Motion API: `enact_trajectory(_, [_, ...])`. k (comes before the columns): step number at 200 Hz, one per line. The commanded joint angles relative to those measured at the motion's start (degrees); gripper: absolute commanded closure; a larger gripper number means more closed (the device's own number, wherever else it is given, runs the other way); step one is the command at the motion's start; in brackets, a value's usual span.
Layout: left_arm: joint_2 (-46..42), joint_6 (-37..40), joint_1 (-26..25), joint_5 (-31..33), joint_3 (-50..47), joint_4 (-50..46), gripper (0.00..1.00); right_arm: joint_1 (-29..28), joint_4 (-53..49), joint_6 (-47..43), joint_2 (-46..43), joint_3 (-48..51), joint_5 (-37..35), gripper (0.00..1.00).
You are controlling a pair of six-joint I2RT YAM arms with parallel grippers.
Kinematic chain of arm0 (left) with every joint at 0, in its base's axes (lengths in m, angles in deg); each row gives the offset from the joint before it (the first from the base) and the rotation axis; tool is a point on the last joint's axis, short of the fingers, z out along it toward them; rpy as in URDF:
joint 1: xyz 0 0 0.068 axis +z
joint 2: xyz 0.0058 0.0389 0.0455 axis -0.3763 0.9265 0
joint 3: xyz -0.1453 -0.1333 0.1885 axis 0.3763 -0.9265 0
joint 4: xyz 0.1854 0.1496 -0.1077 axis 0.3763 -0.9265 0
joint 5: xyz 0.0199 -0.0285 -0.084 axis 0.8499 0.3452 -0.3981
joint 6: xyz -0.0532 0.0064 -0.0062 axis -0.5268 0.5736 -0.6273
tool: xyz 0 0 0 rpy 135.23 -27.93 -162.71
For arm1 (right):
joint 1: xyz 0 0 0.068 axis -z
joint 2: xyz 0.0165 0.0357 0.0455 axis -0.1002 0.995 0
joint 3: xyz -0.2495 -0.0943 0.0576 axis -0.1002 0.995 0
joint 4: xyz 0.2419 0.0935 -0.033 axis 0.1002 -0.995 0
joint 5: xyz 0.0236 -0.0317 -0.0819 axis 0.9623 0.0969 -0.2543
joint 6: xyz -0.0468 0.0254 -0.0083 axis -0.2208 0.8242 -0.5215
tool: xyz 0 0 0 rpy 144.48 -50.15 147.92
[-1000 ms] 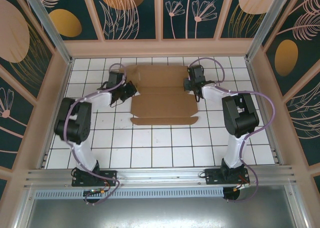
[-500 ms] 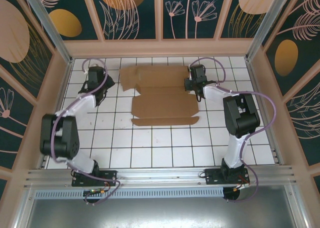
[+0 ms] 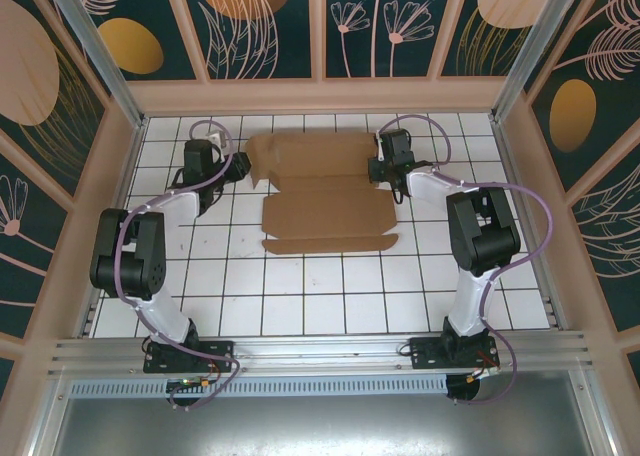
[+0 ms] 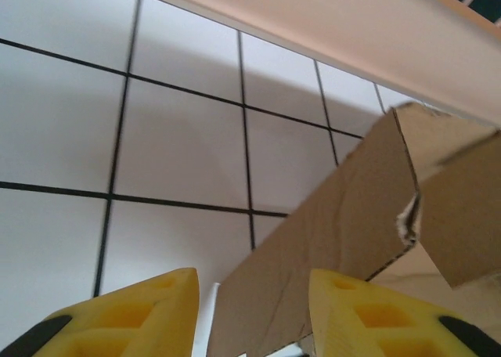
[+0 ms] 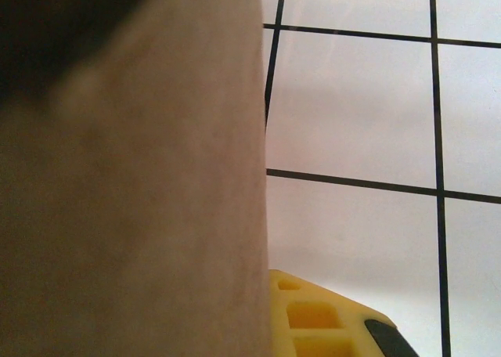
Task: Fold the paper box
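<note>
1. Tabletop of white square tiles with dark grout lines (image 3: 300, 296), walled in by pale pink frames, carries everything.
2. Brown cardboard paper box (image 3: 325, 211), a die-cut sheet with flaps and crease lines, lies mostly flat on the far middle of the tiles, between the two arms. Its left far flap is lifted off the tiles, as the left wrist view shows (image 4: 344, 216).
3. Black left gripper (image 3: 240, 164) sits at the sheet's far left corner. Its yellow fingers (image 4: 141, 318) are parted, released. The raised flap's edge runs between them, close against one finger with a gap beside the other.
4. Black right gripper (image 3: 378, 169) is at the sheet's right edge, clenched. Cardboard (image 5: 133, 200) lies tight against the inner side of its visible yellow finger (image 5: 321, 318), so it appears pinched there.
</note>
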Motion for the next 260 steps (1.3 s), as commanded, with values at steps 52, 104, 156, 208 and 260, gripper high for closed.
enact_trajectory(52, [4.1,8.3,-1.7,-13.0,0.8,10.5,0.57,-0.6,-4.2,-4.1,0.0,-0.8,4.8,1.0])
enact_trajectory(104, [3.9,24.4,-1.8,-21.3,1.2,8.5,0.59,-0.7,-4.3,-4.4,-0.2,-1.0,5.8,1.0])
enact_trajectory(156, [1.9,23.6,-1.8,-25.2,-1.7,11.4,0.62,-0.7,-4.5,-4.3,0.5,-1.3,5.0,1.0])
enact_trajectory(208, [3.6,24.7,-5.4,-12.7,3.0,5.0,0.62,-1.0,-4.2,-4.1,-0.2,-1.0,5.0,1.0])
enact_trajectory(260, [2.6,24.9,-8.3,-3.5,3.8,4.0,0.61,-1.0,-4.2,-4.0,-0.8,-0.4,4.1,1.0])
